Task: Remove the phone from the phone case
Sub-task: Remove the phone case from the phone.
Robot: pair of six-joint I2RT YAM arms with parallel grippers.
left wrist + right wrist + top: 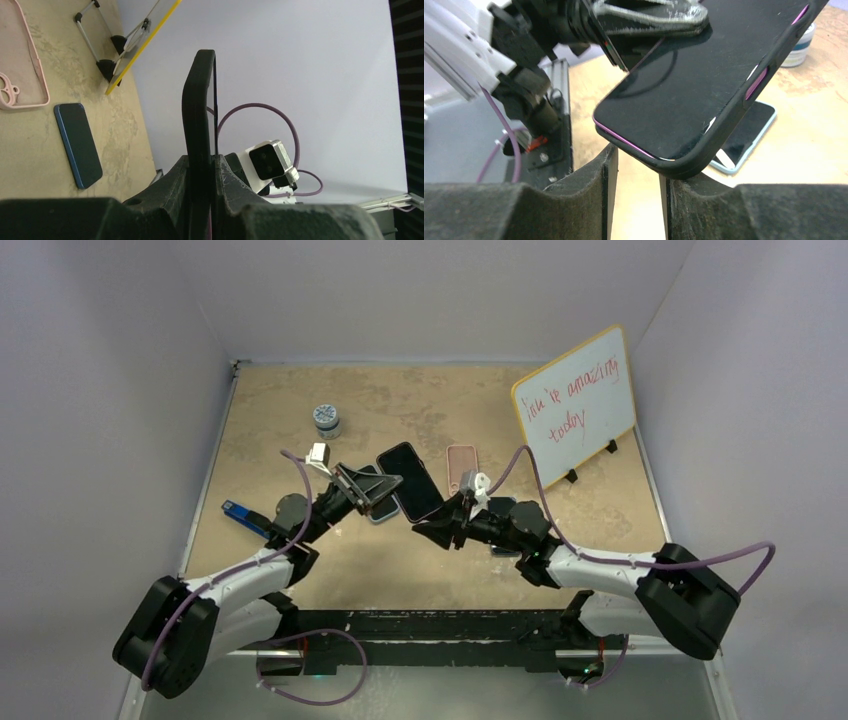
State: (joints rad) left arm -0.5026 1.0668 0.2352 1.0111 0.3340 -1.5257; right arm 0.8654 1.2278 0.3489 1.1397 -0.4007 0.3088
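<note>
Item: phone, seated in black phone case, held tilted in the air above mid-table. 
Left gripper: clamped on the phone case's edge. 
Right gripper: jaws narrowly parted with nothing between them; the case corner sits at one finger, contact unclear. 
Table: mottled tan, with white walls on three sides. 
On it: pink case, blue phone, whiteboard standing at the right. 
Second phone: largely hidden beneath the held one.

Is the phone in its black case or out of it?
In. The black case wraps the phone's edges in the right wrist view; only purple slivers show along the edges and through the side cutouts.
</note>
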